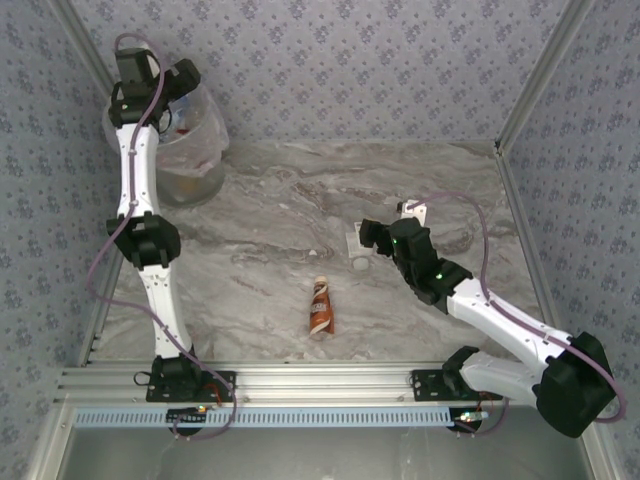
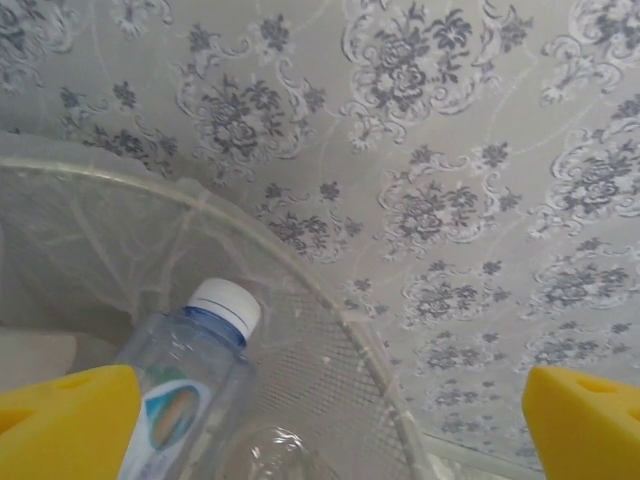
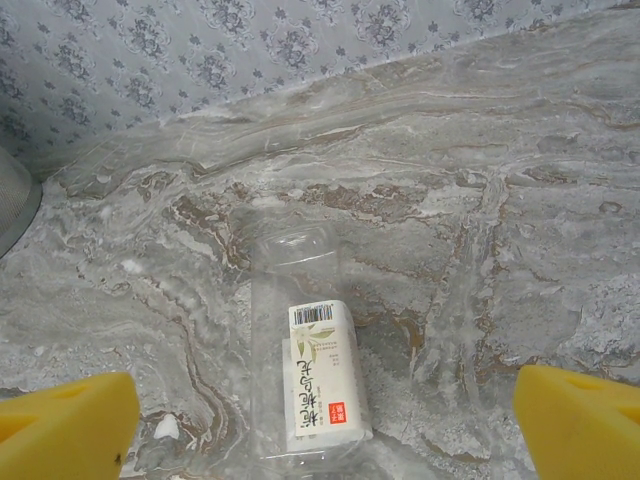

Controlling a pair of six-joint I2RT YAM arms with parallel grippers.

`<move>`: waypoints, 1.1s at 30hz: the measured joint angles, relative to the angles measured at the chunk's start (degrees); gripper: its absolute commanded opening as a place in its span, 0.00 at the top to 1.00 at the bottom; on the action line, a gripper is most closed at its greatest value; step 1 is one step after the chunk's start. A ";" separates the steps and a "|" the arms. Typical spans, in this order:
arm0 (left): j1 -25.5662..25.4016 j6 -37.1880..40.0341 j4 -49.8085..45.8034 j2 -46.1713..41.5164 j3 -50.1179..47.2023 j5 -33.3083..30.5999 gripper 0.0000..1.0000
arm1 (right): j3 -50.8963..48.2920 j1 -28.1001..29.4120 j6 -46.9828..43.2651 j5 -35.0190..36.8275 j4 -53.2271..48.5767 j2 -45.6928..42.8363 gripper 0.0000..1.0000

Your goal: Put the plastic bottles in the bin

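Note:
My left gripper (image 1: 183,84) hangs over the bin (image 1: 196,160) at the back left. In the left wrist view this gripper (image 2: 325,425) is open, with its yellow fingers (image 2: 70,420) far apart. Below it, inside the bin's mesh wall (image 2: 300,350), lies a clear bottle with a white cap (image 2: 190,370), touching neither finger, and a second clear bottle (image 2: 268,452). My right gripper (image 1: 368,240) is open over a clear bottle with a white label (image 3: 310,380), which lies flat on the table between its fingers (image 3: 575,420). A brown-white bottle (image 1: 321,306) lies at the table's middle front.
The marble table (image 1: 280,220) is walled by patterned panels at the back and sides. A metal rail (image 1: 320,385) runs along the near edge by the arm bases. The bin's grey side (image 3: 12,205) shows at the left of the right wrist view.

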 measured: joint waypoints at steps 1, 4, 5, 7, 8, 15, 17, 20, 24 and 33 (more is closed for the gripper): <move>-0.24 0.07 -0.68 -0.07 0.02 0.37 0.01 | 0.00 -0.04 0.00 0.00 0.00 0.15 0.01; -1.40 0.66 -2.62 -0.31 0.02 0.79 0.01 | 0.00 -0.44 0.00 -0.09 -0.22 1.05 0.01; -1.90 0.98 -3.34 -0.42 0.02 0.79 0.01 | 0.00 -0.66 0.00 -0.35 -0.31 1.46 0.01; -3.21 1.79 -4.66 -1.14 0.02 1.03 0.01 | 0.00 -1.29 0.00 -1.36 -0.61 2.64 0.01; -3.87 2.10 -5.01 -1.68 -0.15 1.20 0.01 | 0.00 -1.55 0.02 -1.88 -0.79 3.15 0.01; -7.85 3.69 -2.38 -11.06 -10.14 2.93 0.01 | 0.02 -2.45 -0.02 -6.88 -1.97 8.02 0.01; -8.28 3.78 0.46 -14.45 -15.74 3.17 0.01 | 0.15 -2.49 -0.04 -8.17 -2.51 9.18 0.01; -8.68 3.74 5.97 -19.78 -25.99 3.21 0.01 | 0.74 -2.67 -0.17 -10.05 -3.06 11.37 0.01; -8.72 3.23 12.28 -24.39 -37.07 3.39 0.01 | 1.97 -2.93 -0.46 -12.20 -3.61 14.01 0.01; -8.72 -0.24 24.33 -34.97 -57.31 4.02 0.01 | 7.37 -3.04 -0.68 -14.99 -5.70 22.36 0.01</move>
